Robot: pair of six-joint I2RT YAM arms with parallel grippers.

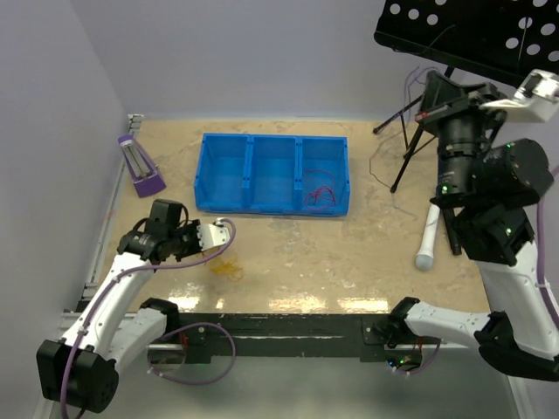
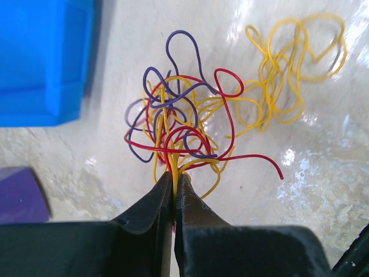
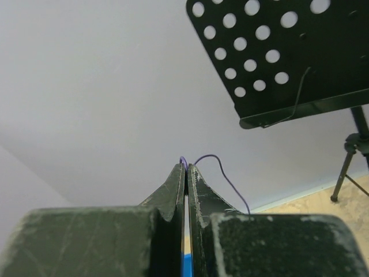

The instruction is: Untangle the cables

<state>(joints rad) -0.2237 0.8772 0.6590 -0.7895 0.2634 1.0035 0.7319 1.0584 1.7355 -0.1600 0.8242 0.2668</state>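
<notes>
The cables (image 2: 179, 121) are a tangle of red, yellow and purple wires, held just above the table. My left gripper (image 2: 174, 176) is shut on yellow and red strands at the tangle's near end; it sits left of centre in the top view (image 1: 223, 236). A separate loose clump of yellow cable (image 2: 294, 69) lies on the table beyond it, also in the top view (image 1: 229, 268). My right gripper (image 3: 185, 166) is raised high at the right (image 1: 430, 87), shut on a single thin purple cable (image 3: 228, 176) that hangs down.
A blue three-compartment bin (image 1: 271, 140) stands at the back; its right compartment holds red cables (image 1: 321, 194). A purple wedge-shaped object (image 1: 140, 166) sits back left. A black perforated music stand (image 1: 472, 35) and a white cylinder (image 1: 428, 237) are at the right.
</notes>
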